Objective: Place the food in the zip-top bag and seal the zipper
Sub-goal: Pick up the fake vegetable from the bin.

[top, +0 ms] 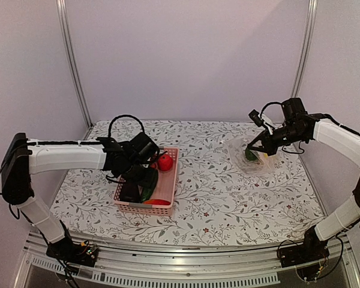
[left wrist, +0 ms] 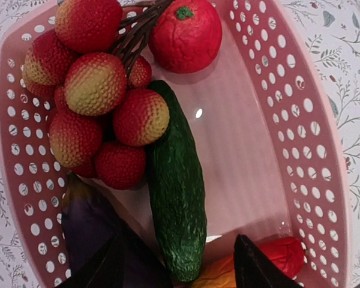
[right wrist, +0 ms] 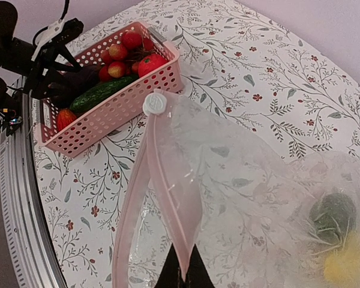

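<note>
My left gripper (left wrist: 180, 273) is open inside the pink basket (left wrist: 300, 120), its fingers either side of the lower end of the green cucumber (left wrist: 174, 180). Beside the cucumber lie a dark purple eggplant (left wrist: 87, 228), a red tomato (left wrist: 186, 33), a bunch of red-yellow bumpy fruits (left wrist: 96, 90) and a red-orange piece (left wrist: 282, 255). My right gripper (right wrist: 183, 273) is shut on the pale pink zipper strip (right wrist: 168, 198) of the clear zip-top bag (right wrist: 258, 198). It holds the mouth raised and parted. A green item (right wrist: 331, 215) and a yellow one (right wrist: 348, 264) lie inside the bag.
A white slider (right wrist: 154, 103) sits at the far end of the zipper. The basket (top: 168, 187) stands left of centre on the floral cloth and the bag (top: 243, 157) at the right. Metal frame posts (top: 72, 60) rise at the back corners.
</note>
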Controlling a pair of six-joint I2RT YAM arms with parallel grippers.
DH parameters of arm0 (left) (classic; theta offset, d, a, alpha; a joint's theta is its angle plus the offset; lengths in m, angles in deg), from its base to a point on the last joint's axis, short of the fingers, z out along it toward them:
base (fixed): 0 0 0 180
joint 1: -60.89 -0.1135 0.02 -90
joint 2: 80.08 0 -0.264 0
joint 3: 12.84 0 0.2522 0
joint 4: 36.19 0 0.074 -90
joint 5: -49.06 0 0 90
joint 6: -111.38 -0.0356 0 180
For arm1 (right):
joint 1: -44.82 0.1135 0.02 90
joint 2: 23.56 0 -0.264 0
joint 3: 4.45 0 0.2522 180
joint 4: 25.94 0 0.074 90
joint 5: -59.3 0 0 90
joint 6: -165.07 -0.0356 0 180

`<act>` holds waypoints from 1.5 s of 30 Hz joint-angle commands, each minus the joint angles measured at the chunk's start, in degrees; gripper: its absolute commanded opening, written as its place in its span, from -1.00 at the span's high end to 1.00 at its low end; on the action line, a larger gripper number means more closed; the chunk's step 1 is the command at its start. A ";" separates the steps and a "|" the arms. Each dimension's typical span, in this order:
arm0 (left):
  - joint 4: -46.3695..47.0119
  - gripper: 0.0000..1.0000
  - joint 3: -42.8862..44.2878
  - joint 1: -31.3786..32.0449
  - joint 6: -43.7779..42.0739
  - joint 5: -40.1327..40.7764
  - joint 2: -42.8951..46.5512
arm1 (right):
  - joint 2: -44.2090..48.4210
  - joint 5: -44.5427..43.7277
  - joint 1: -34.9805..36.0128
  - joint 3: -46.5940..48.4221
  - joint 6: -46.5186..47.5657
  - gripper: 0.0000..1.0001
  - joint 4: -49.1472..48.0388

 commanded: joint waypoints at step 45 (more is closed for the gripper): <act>-4.59 0.16 9.24 -4.46 -4.49 -5.97 -13.66 | -1.64 0.50 0.07 -0.93 0.77 1.00 -0.36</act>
